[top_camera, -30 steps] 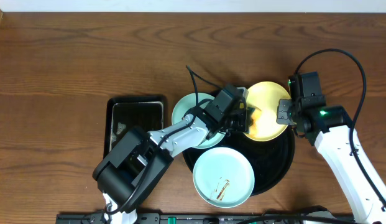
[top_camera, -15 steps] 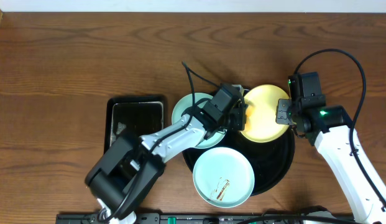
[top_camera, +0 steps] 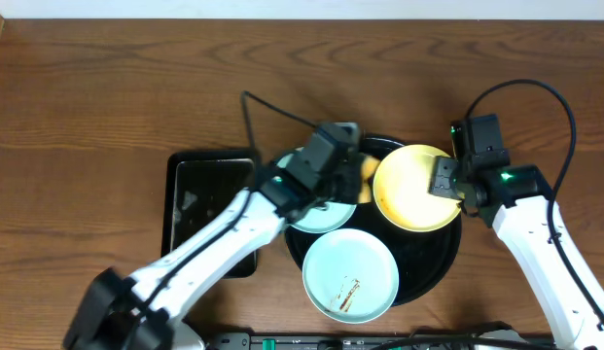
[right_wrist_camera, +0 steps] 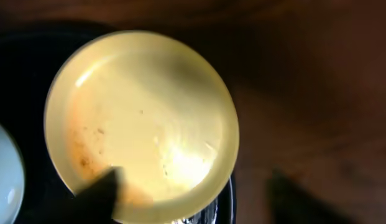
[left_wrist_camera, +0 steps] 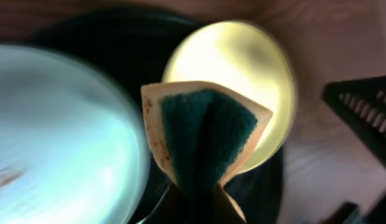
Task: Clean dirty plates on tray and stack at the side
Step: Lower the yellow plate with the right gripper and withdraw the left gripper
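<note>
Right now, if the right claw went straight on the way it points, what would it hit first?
Probably the yellow plate, near its rim; the open right claw points at it, though depth is unclear.

A pale yellow round plate (top_camera: 408,190) lies far right on the large round glossy black tray (top_camera: 430,258). One smeared pale blue plate (top_camera: 349,276) sits at its near edge, another pale blue plate (top_camera: 329,216) at its left.

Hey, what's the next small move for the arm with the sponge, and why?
Probably carry the left claw with its sponge toward the black rectangular tray, away from the yellow plate: the sponge is held clear of it, and the right claw is open at its rim.
</note>
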Tool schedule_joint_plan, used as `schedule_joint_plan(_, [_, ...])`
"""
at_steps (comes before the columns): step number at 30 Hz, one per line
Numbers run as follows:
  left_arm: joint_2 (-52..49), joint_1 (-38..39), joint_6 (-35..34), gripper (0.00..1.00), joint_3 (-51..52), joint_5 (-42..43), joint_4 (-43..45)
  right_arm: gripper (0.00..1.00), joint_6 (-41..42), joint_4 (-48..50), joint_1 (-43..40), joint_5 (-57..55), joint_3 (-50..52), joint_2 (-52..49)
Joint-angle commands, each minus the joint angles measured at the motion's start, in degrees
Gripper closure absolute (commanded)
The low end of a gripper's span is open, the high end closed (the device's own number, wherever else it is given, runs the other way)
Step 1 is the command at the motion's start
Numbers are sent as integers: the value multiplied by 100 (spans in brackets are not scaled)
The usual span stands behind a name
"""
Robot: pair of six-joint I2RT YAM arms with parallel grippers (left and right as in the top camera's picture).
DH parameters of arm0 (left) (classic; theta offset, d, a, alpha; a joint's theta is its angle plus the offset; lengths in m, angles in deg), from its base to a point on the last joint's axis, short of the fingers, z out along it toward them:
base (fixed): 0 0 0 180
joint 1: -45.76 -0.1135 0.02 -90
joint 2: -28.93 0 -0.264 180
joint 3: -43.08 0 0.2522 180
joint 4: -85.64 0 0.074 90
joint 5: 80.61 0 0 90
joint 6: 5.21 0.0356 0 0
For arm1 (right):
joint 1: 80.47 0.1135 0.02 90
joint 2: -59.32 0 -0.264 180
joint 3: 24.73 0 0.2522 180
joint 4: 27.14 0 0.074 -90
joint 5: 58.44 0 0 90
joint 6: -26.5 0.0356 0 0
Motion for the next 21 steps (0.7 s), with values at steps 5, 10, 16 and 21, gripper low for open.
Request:
schedule_joint_plan(5, [446, -623, 675, 92, -81, -1443, -1696, 4, 1202, -476, -197, -164, -81, -302])
schedule_joint_plan(10, [431, -809, 837, 93, 98, -1440, -1755, 9, 1528, -608, -297, -210, -81, -691])
schedule_joint_plan(16, [426, -807, 1010, 93, 177, -1434, -1707, 8, 1727, -501, -365, 96, -81, -1110])
schedule_joint_plan(21, [426, -807, 1169, 93, 177, -1436, -1707, 6, 2240, -431, -365, 236, -81, -1303])
